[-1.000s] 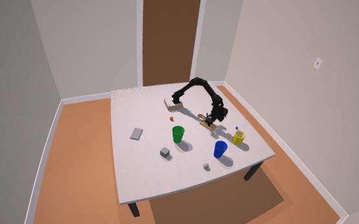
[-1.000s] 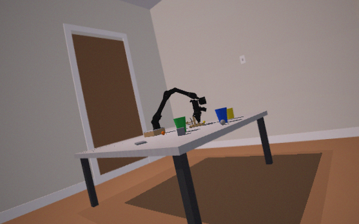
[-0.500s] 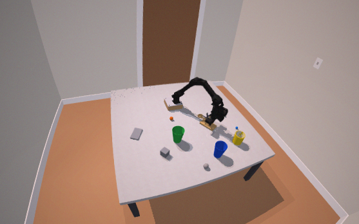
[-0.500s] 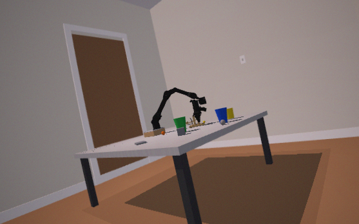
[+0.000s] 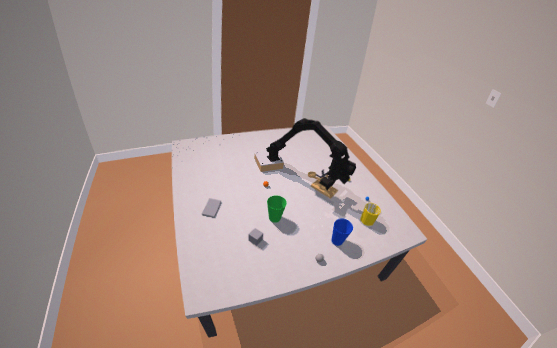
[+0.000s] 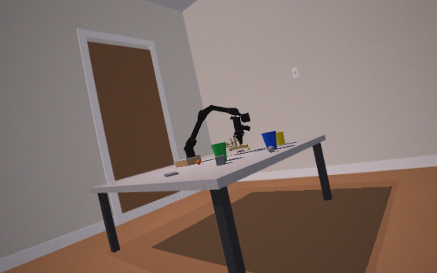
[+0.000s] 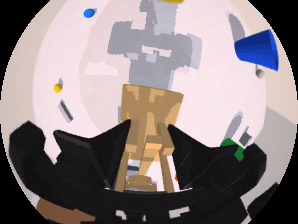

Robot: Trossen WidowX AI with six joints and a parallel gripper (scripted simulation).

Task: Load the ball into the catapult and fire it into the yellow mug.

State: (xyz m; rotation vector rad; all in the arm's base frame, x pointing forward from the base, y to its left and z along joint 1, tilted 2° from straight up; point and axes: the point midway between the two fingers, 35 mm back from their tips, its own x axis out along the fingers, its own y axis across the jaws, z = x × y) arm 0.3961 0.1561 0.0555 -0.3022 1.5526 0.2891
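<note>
My gripper [image 5: 326, 184] [image 6: 240, 143] [image 7: 149, 124] is shut on the wooden catapult [image 5: 325, 189] [image 6: 244, 147] [image 7: 150, 102], with its fingers on either side of the frame. In the exterior view the catapult's base looks slightly off the table. Its front end points roughly at the yellow mug [image 5: 370, 215] [image 6: 281, 138] [image 7: 172, 1]. I see no ball in its cup, which is partly hidden in the wrist view. An orange ball [image 5: 266, 184] [image 6: 198, 161], a blue ball [image 5: 367, 199] [image 7: 89, 13] and a yellow ball [image 6: 249, 148] [image 7: 58, 88] lie on the table.
A green mug [image 5: 276, 209] [image 6: 219, 149] and a blue mug [image 5: 340, 232] [image 6: 269, 139] [image 7: 257, 50] stand nearby. A grey ball [image 5: 319, 257] [image 6: 271, 149] lies beside the blue mug. A grey cube [image 5: 256, 236] [image 6: 220, 160] and a flat grey block [image 5: 212, 207] [image 6: 171, 173] lie farther left.
</note>
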